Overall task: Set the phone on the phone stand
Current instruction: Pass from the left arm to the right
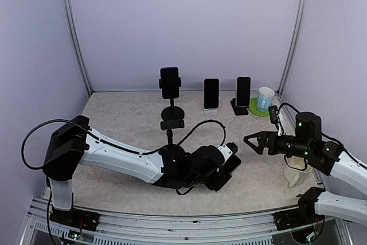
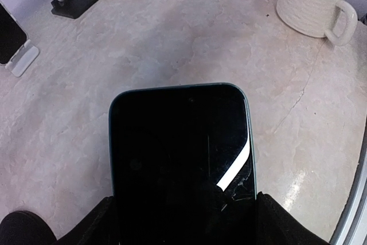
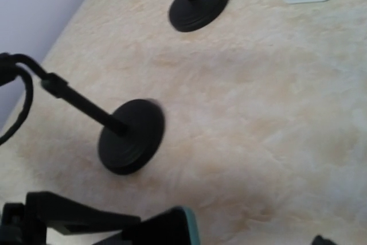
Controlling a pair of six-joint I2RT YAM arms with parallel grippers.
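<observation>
My left gripper [image 1: 225,167] is shut on a black phone with a teal edge and a glossy screen [image 2: 180,153], gripping its lower end between both fingers [image 2: 275,222]. It holds the phone [image 1: 231,163] low over the middle of the table. An empty black phone stand [image 1: 172,125] with a round base [image 3: 131,136] stands just behind my left arm. My right gripper [image 1: 253,140] is open and empty, a little to the right of the phone. The phone's teal corner shows in the right wrist view [image 3: 178,225].
A second round-base stand [image 1: 171,84] at the back holds a phone. Two more phones lean on a white stand [image 1: 211,94] and a black stand [image 1: 243,93]. A blue cup [image 1: 265,98] sits on a green coaster. A white mug [image 2: 312,1] stands at the right.
</observation>
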